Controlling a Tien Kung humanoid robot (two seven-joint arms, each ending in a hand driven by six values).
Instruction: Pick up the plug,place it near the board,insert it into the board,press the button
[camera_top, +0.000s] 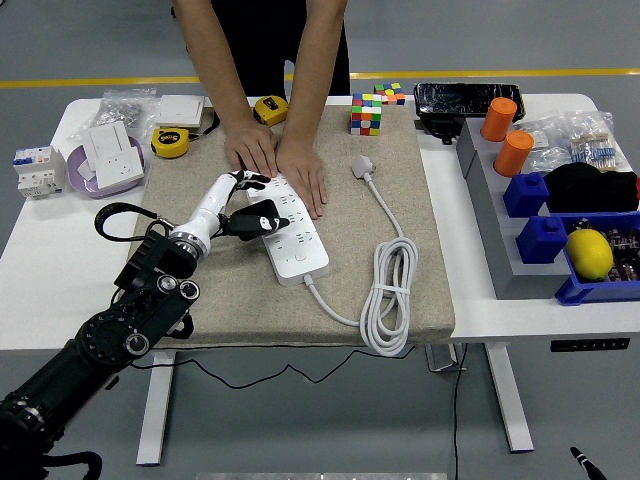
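Left robot hand w/ white palm & black fingertips (238, 200) grips the boxy black plastic plug adapter (257, 222) sitting on the long white power strip (289, 233), prob light, rigid, smooth, so best pinched by its flat sides, w/ a person's hands (280, 165) steadying the strip's far end.

A grey floor (90, 40) w/ a yellow line (500, 73) is seen behind the white bench (40, 270).

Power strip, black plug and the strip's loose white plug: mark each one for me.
power strip (297, 250), head view, bare white top near its front end.
black plug (255, 220), head view, top of its body.
loose white plug (362, 165), head view, its head on the mat.
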